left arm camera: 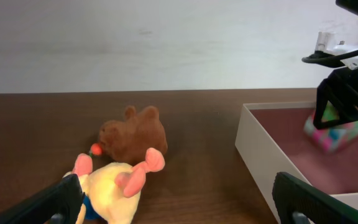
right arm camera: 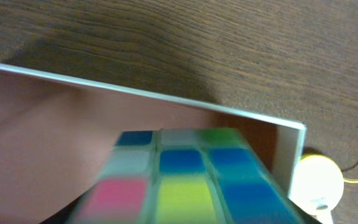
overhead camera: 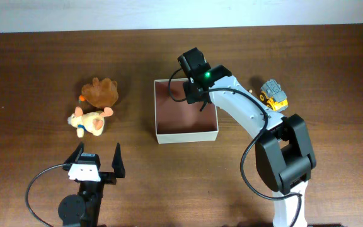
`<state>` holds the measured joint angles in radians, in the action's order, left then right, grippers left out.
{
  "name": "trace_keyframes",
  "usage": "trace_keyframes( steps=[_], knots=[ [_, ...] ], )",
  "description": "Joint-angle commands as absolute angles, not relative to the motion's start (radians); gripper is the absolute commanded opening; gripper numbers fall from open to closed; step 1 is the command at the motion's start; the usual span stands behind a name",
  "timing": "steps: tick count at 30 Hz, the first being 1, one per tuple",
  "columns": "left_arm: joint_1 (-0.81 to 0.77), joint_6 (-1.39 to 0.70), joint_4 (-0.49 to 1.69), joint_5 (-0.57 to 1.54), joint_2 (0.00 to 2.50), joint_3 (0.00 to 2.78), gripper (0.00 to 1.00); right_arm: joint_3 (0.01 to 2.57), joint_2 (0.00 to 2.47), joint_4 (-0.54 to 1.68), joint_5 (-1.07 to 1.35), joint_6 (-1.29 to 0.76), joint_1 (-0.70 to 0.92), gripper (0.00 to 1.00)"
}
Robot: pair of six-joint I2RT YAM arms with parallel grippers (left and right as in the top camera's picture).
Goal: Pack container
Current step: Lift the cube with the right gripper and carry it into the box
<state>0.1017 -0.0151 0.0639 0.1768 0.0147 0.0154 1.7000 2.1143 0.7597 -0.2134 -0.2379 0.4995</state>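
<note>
Many-coloured squared block sits just under the right gripper, inside the square white box; clamped or loose, I cannot tell; left gripper wide apart, far off.

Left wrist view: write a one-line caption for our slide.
A brown plush toy and a yellow plush toy lie beside the container; the right gripper hangs over a multicoloured cube inside it.

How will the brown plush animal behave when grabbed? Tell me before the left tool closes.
The brown plush animal looks fuzzy and stuffed, so it will probably squash under the left tool rather than resist. It is likely light for its size. Lying slumped, it seems unlikely to roll.
</note>
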Motion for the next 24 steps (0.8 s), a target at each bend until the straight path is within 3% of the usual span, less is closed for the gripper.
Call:
trace_keyframes(
  steps=[1,9,11,13,16,24],
  knots=[
    [0.108,-0.006,0.064,0.187,0.005,0.009,0.99,1.720,2.116,0.747,-0.236,-0.248,0.494,0.64],
    [0.108,-0.006,0.064,0.188,0.005,0.009,0.99,1.728,2.104,0.743,-0.111,-0.226,0.498,0.68],
    [0.108,-0.006,0.064,0.187,0.005,0.009,0.99,1.736,2.104,0.744,-0.044,-0.210,0.499,0.59],
    [0.108,-0.006,0.064,0.188,0.005,0.009,0.99,1.736,2.104,0.744,0.012,-0.200,0.507,0.39],
    [0.108,-0.006,0.064,0.187,0.005,0.009,0.99,1.736,2.104,0.744,0.049,-0.168,0.527,0.27],
    [0.108,-0.006,0.064,0.188,0.005,0.009,0.99,1.720,2.132,0.730,0.035,-0.146,0.571,0.25]
  ],
)
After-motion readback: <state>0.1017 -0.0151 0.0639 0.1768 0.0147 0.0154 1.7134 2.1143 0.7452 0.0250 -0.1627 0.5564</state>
